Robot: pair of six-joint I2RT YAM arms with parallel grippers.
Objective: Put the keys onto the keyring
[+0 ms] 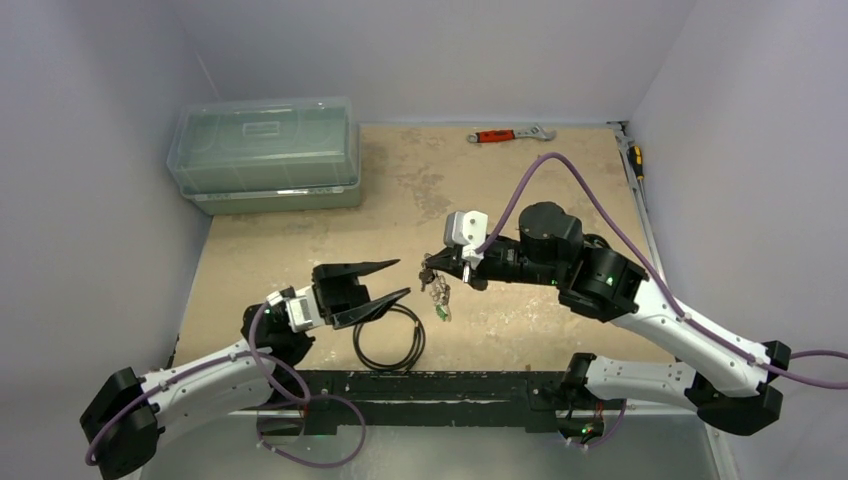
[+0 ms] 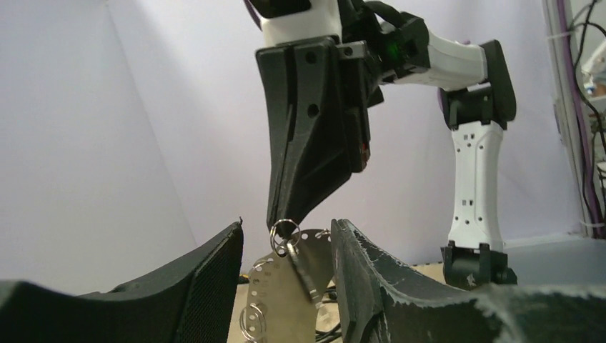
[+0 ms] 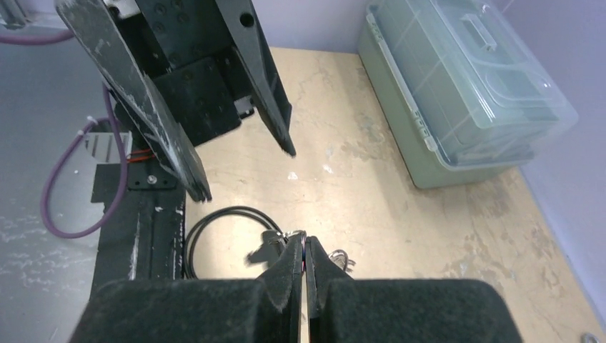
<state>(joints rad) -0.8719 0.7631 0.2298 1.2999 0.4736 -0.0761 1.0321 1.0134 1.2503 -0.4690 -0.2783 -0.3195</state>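
Observation:
My right gripper [image 1: 432, 270] is shut on a small silvery ring [image 2: 286, 230] at the top of the bunch of keys [image 1: 438, 295], which hangs above the table with a green piece [image 1: 440, 314] at its bottom. In the left wrist view a flat silvery plate with holes [image 2: 275, 296] hangs from that ring. In the right wrist view the shut gripper [image 3: 306, 244] has dark-headed keys [image 3: 268, 251] just beyond it. My left gripper [image 1: 403, 278] is open and empty, its jaws pointing at the bunch from the left; in its own view [image 2: 287, 236] the ring hangs between its fingertips. I cannot make out a large wire keyring.
A black cable coil [image 1: 390, 338] lies on the table below the left gripper, near the front edge. A clear lidded plastic box [image 1: 265, 155] stands at the back left. A red-handled wrench [image 1: 500, 135] lies at the back. A screwdriver [image 1: 636, 155] lies along the right edge.

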